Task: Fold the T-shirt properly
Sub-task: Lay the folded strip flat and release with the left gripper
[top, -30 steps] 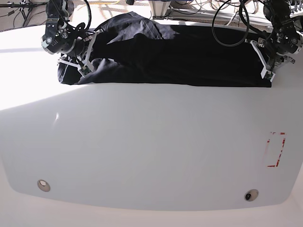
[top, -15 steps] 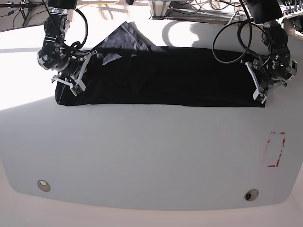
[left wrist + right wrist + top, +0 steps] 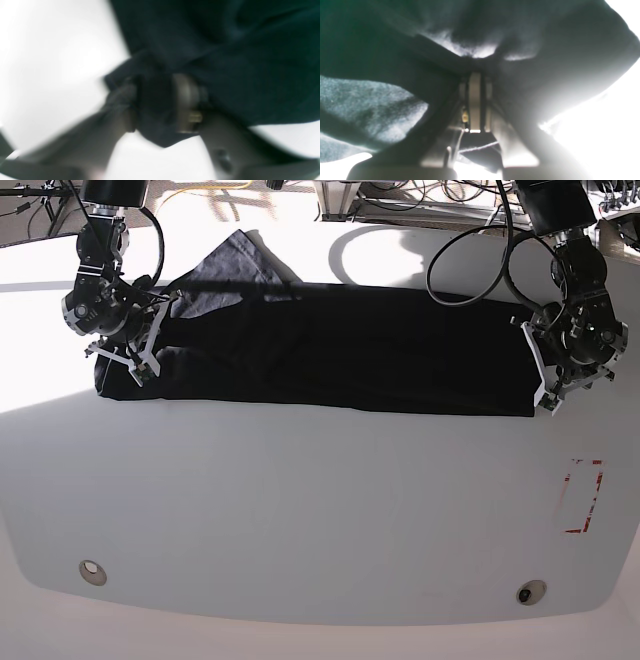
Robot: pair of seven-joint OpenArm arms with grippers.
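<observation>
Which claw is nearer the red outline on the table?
Left. The left claw sits at the T-shirt end just above the red outline; the right claw is across the table.

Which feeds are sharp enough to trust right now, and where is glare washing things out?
Base view: sharp, with glare on the table at left. Left wrist view: motion-blurred, the T-shirt smeared. Right wrist view: soft focus, lower right corner blown out white.

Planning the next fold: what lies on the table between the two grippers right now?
In the base view, only the plain black soft-cloth T-shirt spans from the right gripper to the left gripper, lying as a long band on the white table.
</observation>
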